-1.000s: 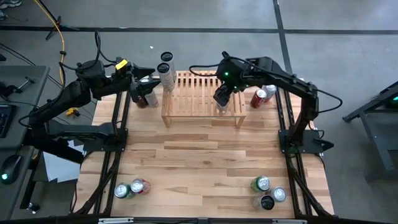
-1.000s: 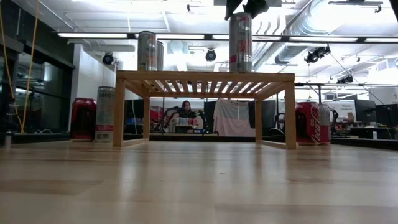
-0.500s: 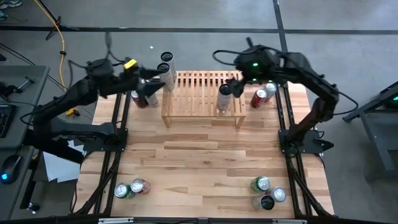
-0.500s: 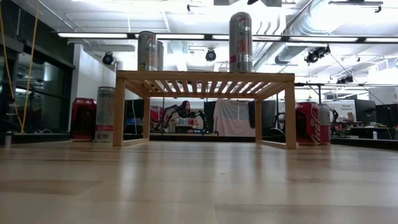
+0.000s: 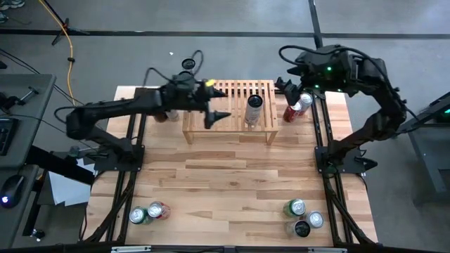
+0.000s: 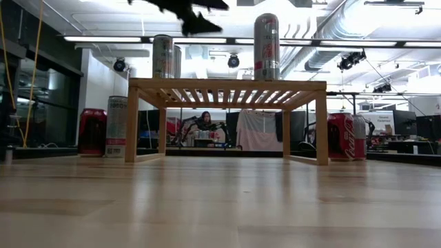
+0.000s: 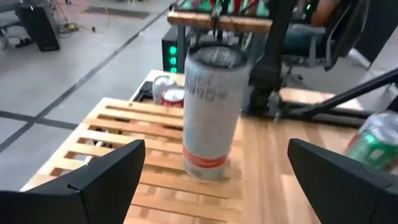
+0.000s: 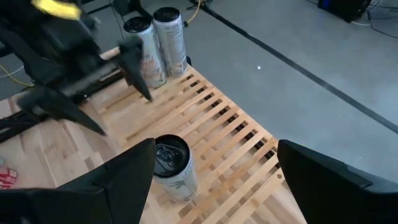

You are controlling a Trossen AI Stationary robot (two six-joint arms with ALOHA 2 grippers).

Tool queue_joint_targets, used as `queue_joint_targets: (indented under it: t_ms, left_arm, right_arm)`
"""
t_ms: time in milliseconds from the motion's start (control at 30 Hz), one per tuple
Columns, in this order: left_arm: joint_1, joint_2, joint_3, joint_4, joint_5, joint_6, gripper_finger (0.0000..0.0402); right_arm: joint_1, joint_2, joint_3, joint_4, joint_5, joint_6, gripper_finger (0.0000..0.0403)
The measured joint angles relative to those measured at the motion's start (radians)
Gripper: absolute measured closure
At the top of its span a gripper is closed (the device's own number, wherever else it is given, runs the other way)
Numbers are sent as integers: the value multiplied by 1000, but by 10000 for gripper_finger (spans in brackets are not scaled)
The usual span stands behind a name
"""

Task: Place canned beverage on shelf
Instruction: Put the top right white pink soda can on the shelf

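The light-wood shelf stands at the table's far middle. A tall silver can stands upright on its slatted top, right of centre, also plain in the low view. My left gripper hovers open above the shelf's middle, just left of that can; its fingers frame the can from a distance without touching it. My right gripper is open, raised beyond the shelf's far right corner, looking down on the can.
Two more tall cans stand on the shelf's far left corner. A red and a silver can stand on the table right of the shelf, and a red and a silver can left of it. Can groups sit near the front edge, at left and right.
My left gripper has swung from the shelf's far left corner toward the right and down over the slats, rolling as it went, toward the silver can. My right gripper has drawn up and back toward the far right, away from that can, which stays upright on the shelf.
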State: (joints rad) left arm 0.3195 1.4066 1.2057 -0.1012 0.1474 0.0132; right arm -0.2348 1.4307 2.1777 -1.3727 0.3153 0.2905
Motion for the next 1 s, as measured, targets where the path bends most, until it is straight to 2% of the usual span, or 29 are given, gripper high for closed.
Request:
queue_joint_targets:
  t_ms: [400,667,1000]
  left_arm:
    - [21,236,0,354,88,-53,16]
    - [20,321,0,516,184,-117,16]
    - [-1,384,0,651,187,-115,16]
  right_arm:
    - [0,17,0,-35,-2,17,80]
    - [0,16,0,-34,-2,24,80]
    - [0,16,0,-34,-4,27,80]
